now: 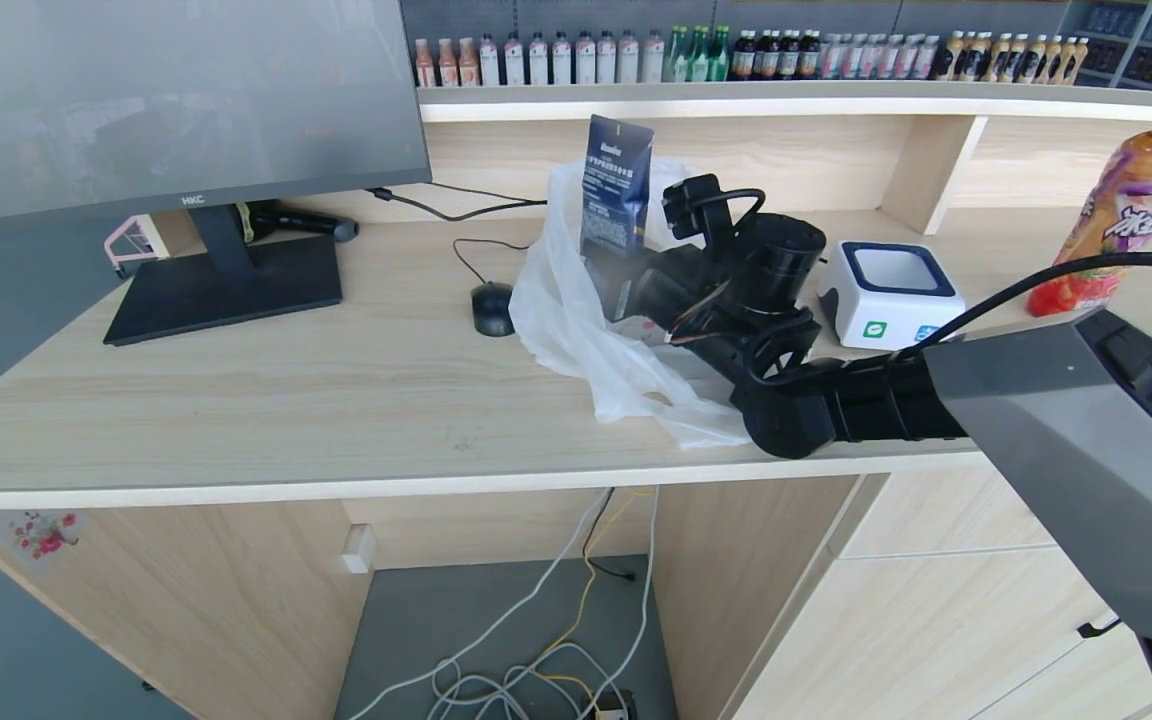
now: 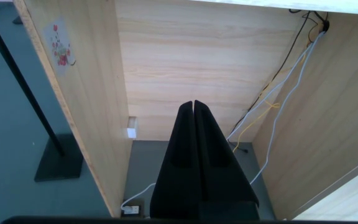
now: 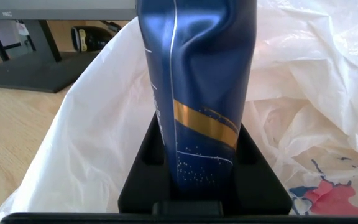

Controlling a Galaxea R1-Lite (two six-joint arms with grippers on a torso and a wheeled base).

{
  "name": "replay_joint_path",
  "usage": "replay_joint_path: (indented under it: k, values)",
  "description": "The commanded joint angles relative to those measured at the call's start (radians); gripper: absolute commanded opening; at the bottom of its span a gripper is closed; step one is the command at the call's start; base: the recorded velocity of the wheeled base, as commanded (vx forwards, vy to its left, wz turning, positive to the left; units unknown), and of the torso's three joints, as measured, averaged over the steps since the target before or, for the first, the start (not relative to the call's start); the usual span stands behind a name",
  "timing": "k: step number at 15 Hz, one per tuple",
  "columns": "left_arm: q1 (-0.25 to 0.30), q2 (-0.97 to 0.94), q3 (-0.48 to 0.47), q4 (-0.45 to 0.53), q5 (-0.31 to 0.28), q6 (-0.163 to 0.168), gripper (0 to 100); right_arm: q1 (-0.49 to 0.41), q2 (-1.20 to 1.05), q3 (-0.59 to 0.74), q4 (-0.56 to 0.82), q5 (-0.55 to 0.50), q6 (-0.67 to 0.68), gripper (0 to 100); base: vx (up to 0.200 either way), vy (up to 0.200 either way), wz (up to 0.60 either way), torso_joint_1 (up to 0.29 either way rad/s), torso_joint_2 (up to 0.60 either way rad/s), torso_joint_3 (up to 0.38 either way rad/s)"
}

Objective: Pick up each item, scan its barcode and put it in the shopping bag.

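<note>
Gripping a blue pouch [image 1: 616,180] upright, right claw [image 1: 628,285] sits at shopping bag [image 1: 576,335].

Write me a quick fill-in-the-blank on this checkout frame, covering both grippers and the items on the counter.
1. The right gripper is shut on a pouch whose colour is ____.
2. The white shopping bag lies on the counter between the mouse and the ____.
3. The left gripper, down beside the counter's wooden panels, has its fingers ____.
4. The bottle at the counter's right end has a ____ cap.
Missing words: blue; scanner; shut; purple.
</note>
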Motion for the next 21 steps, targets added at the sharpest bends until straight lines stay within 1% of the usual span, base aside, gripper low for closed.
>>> replay_joint_path:
  k: [1,4,5,11,17,21]
  values:
    - [0.000,0.000,0.000,0.000,0.000,0.000,0,0.001,0.006,0.000,0.001,-0.001,-0.002,0,0.000,0.000,0.00,0.000,0.00,0.000]
    - [0.000,0.000,0.000,0.000,0.000,0.000,0,0.001,0.006,0.000,0.001,0.001,-0.002,0,0.000,0.000,0.00,0.000,0.00,0.000]
    - [0.000,0.000,0.000,0.000,0.000,0.000,0,0.001,0.006,-0.002,0.001,-0.001,-0.002,100,0.000,0.000,0.00,0.000,0.00,0.000]
    - [0.000,0.000,0.000,0.000,0.000,0.000,0,-0.015,-0.003,0.012,-0.073,-0.011,0.003,100,0.000,0.000,0.00,0.000,0.00,0.000]
    - [0.000,0.000,0.000,0.000,0.000,0.000,0,-0.011,-0.070,0.018,-0.062,-0.010,0.000,100,0.000,0.000,0.00,0.000,0.00,0.000]
    - [0.000,0.000,0.000,0.000,0.000,0.000,0,-0.013,-0.162,0.095,-0.062,-0.005,0.002,100,0.000,0.000,0.00,0.000,0.00,0.000]
